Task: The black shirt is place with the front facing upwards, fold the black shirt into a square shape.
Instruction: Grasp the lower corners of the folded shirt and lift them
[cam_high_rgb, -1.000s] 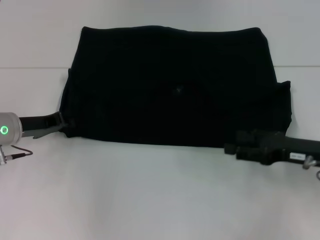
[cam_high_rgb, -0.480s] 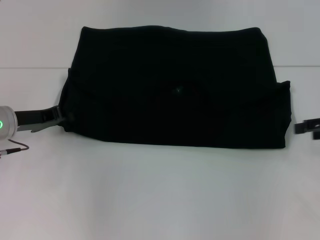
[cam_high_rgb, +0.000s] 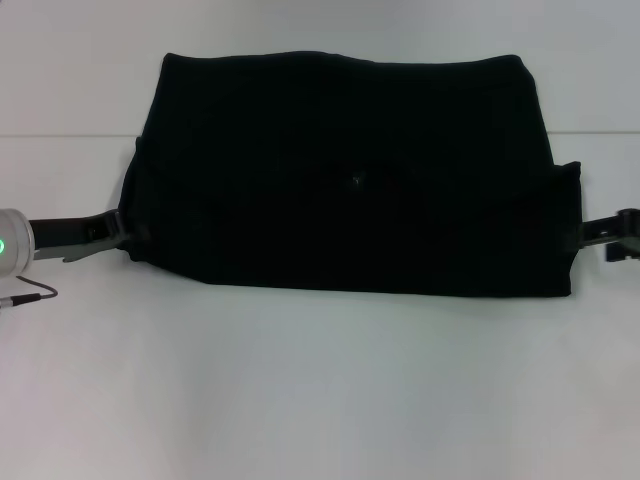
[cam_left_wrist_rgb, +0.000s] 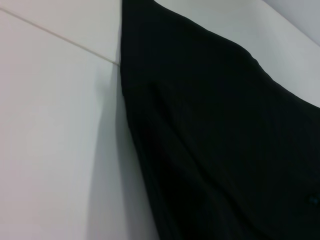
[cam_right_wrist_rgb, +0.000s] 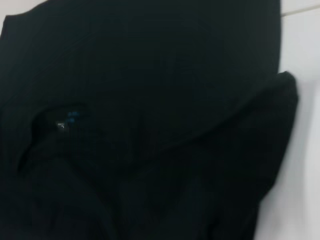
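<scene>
White worktop (cam_high_rgb: 320, 400) bearing the black shirt (cam_high_rgb: 350, 170), which lies flat on it as a wide folded block. A thin seam line (cam_high_rgb: 60, 135) in the worktop runs out from behind the shirt on either side. A small blue neck label (cam_right_wrist_rgb: 72, 117) shows in a fold near the shirt's middle.

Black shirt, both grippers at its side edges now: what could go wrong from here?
The left gripper sits at the very edge of the black shirt, so it might catch only the top layer and the fold could open. The right gripper meets a bulging sleeve corner, which may bunch and leave the shape uneven.
</scene>
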